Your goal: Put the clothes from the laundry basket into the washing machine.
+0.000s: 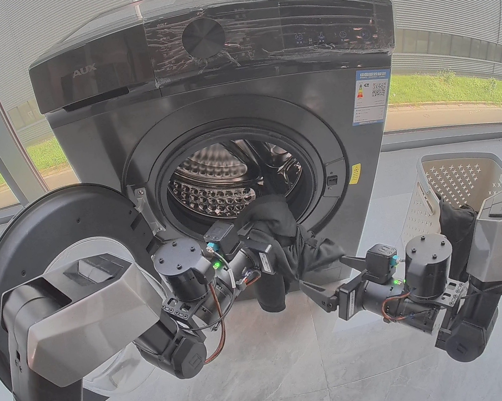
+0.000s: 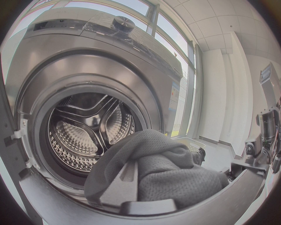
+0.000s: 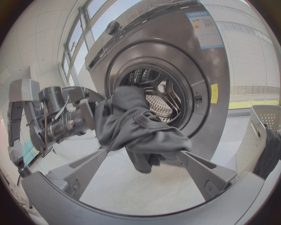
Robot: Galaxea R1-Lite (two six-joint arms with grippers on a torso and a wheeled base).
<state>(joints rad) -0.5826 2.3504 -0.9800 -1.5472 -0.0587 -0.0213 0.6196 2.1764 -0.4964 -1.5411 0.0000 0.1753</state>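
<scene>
— Grippers first, head view: the left gripper (image 1: 265,252) is clamped on a dark garment (image 1: 285,236) at the mouth of the washing machine (image 1: 216,109); the cloth's top lies over the lower rim of the opening; the rest hangs down the front.
— And the right gripper (image 1: 331,279)?
— Spread wide, holding nothing, just beside the hanging cloth; the laundry basket (image 1: 462,175) stands right of the machine with another dark piece (image 1: 457,220) draped over its near edge; the door (image 1: 49,244) is swung open to the left.
— Left wrist view?
— Garment bunched over the fingers (image 2: 126,178); the drum (image 2: 87,131) lies just beyond.
— Right wrist view?
— Garment hangs close past the wide-set fingertips (image 3: 101,156); whether it touches them, I cannot tell; the basket stands off to one side.
</scene>
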